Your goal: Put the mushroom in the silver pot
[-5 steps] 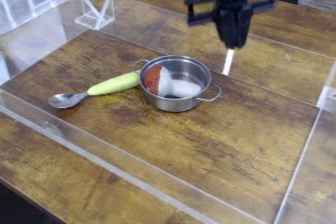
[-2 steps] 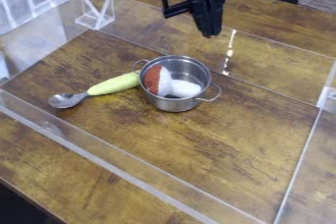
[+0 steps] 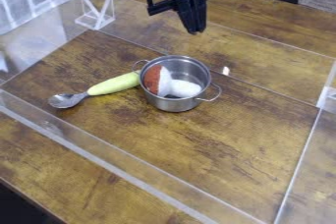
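The silver pot [image 3: 178, 84] stands near the middle of the wooden table. Inside it lies the mushroom [image 3: 168, 82], its reddish-brown cap toward the left wall and its white stem toward the right. My gripper [image 3: 195, 27] hangs above and behind the pot, well clear of it, pointing down. Its dark fingers are pressed together with nothing between them.
A spoon with a yellow-green handle [image 3: 114, 83] lies just left of the pot, its grey metal bowl farther left. A clear plastic stand [image 3: 94, 12] sits at the back left. Low transparent walls [image 3: 157, 194] fence the work area.
The gripper has moved left and farther back in the picture, away from the pot's right side. The pot and mushroom have stayed put.
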`<move>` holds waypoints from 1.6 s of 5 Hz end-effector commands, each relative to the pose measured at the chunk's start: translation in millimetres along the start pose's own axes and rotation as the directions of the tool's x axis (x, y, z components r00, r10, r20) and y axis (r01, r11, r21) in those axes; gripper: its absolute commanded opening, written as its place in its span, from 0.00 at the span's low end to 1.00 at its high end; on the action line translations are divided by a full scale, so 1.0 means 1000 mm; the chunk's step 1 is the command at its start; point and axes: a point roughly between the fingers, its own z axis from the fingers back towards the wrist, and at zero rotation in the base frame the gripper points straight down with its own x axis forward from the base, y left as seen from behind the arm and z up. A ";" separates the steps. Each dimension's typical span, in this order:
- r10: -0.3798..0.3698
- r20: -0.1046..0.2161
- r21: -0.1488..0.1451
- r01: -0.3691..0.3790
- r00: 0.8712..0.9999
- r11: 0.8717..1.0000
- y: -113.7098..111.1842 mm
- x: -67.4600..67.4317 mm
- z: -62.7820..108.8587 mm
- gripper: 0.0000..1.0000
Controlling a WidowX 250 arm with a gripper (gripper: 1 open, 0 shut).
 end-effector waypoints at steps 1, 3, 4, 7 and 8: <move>-0.016 0.068 -0.053 0.020 0.998 0.998 -0.017 0.004 0.025 0.00; 0.016 0.060 -0.026 -0.015 0.998 1.000 -0.019 0.007 0.004 0.00; 0.026 0.064 -0.024 -0.024 0.998 0.999 -0.019 0.006 -0.002 0.00; 0.061 0.070 -0.037 -0.058 0.996 0.998 -0.026 0.006 0.026 0.00; 0.082 0.067 -0.051 -0.079 0.994 0.996 -0.020 -0.003 0.038 0.00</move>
